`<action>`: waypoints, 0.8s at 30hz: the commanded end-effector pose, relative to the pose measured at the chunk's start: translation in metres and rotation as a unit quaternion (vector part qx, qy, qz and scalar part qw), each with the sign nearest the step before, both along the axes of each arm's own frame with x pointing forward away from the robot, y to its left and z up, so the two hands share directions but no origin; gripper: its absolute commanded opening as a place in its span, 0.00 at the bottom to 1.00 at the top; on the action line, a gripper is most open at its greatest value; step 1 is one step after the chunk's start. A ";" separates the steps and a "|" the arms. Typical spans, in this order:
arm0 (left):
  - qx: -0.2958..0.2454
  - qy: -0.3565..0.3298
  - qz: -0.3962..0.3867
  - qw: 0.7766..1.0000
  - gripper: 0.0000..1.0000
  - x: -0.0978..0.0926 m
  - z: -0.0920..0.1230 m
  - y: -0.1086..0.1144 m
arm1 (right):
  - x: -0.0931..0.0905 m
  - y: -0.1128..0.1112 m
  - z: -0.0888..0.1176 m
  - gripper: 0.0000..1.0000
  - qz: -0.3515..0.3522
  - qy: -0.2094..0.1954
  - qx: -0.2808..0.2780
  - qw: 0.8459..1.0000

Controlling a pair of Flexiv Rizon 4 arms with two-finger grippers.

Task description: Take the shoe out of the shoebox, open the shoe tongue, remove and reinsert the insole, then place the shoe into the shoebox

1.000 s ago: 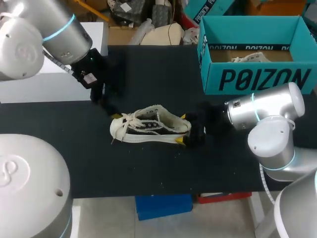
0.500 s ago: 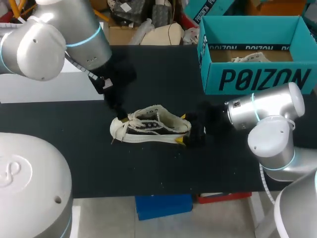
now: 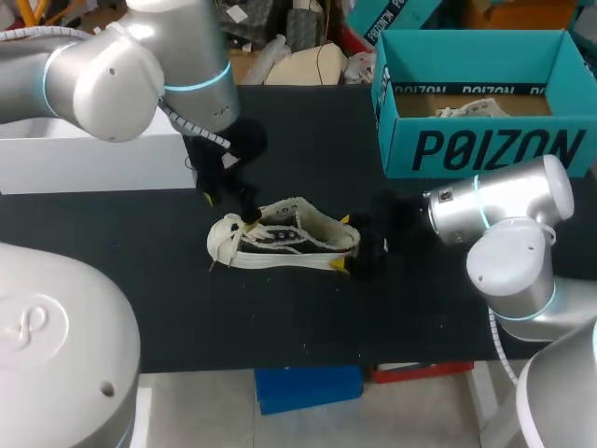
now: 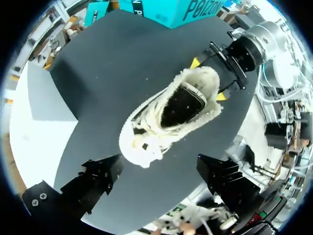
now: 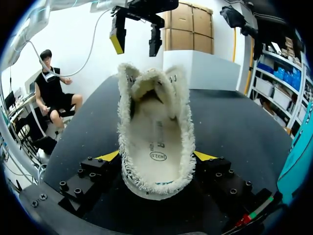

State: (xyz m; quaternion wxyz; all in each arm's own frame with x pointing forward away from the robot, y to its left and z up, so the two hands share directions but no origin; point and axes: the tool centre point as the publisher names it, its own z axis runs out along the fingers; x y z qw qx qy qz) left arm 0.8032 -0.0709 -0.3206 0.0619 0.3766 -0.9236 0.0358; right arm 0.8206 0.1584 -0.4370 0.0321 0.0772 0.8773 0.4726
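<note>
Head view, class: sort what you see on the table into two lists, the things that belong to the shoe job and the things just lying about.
Belong to the job:
shoe, held at the heel by the right gripper
insole inside it
teal shoebox
left gripper, open by the toe

Just lying about:
white block
pale item in the shoebox, too unclear to name

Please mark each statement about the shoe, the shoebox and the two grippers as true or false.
1. The shoe lies on the table, outside the shoebox. True.
2. The right gripper holds the shoe at its toe. False: it is shut on the heel.
3. The left gripper is open, near the shoe's toe end. True.
4. The shoebox has its lid on. False: its top is open.
</note>
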 end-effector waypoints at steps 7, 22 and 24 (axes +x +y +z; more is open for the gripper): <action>0.125 0.031 0.262 0.956 1.00 -0.001 -0.003 -0.016 | 0.002 0.003 -0.004 0.00 0.000 0.001 -0.001 1.000; 0.107 -0.067 0.339 0.932 1.00 0.009 0.005 -0.040 | 0.002 0.003 -0.004 0.00 0.000 0.001 -0.001 1.000; 0.103 -0.074 0.323 0.938 1.00 0.009 0.004 -0.047 | 0.002 0.003 -0.004 0.00 0.000 0.001 -0.001 1.000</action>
